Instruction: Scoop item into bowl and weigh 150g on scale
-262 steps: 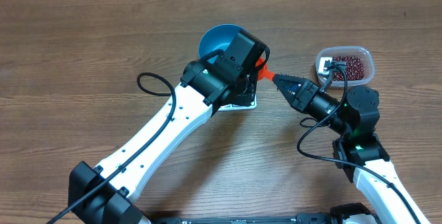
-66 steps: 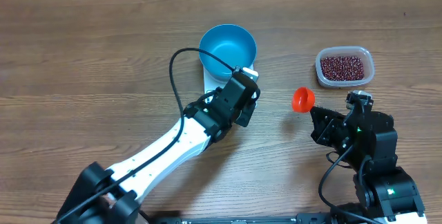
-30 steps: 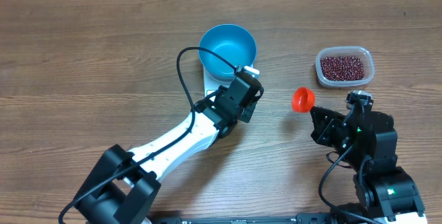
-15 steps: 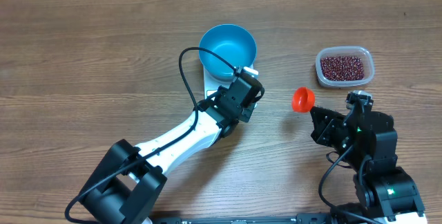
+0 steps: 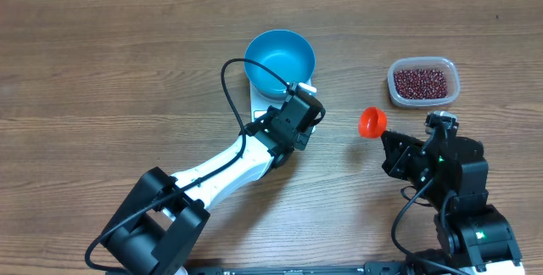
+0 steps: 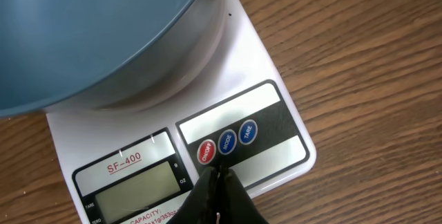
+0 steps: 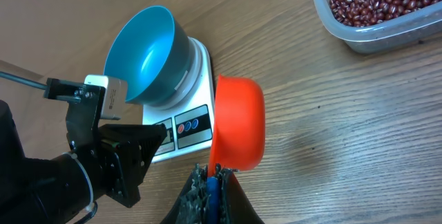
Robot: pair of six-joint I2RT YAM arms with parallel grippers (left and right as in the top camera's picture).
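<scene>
**Scale** (image 6: pixel 290 160): flat, white, under the bowl. Its display (image 6: pixel 135 191) and button strip lie along the edge facing the arms. The strip runs sideways: red on/off button (image 6: pixel 206 152), then the mode button (image 6: pixel 227 142) and the tare button (image 6: pixel 248 131).

**Bowl** (image 5: pixel 280 57): blue, seated on the scale, no beans visible inside.

**Left gripper** (image 6: pixel 215 181): fingers pressed together, holding nothing. The tip sits just on the near side of the on/off button; whether it touches cannot be told. This is the nearer arm for the scale, and a short push forward would probably reach the button.

**Beans** (image 5: pixel 422 81): piled in a clear tub (image 5: pixel 394 93) at the far right, well apart from the scale. The tub's long axis runs left to right.

**Right gripper** (image 7: pixel 210 177): clamped on the handle of the orange-red scoop (image 5: pixel 372 122). The scoop hangs between scale and tub with no beans showing in it. The tub lies forward and to the right of it, so this is the nearer arm.

**Table** (image 5: pixel 127 63): bare wood on both sides of the scoop, open toward the tub and the bowl.
</scene>
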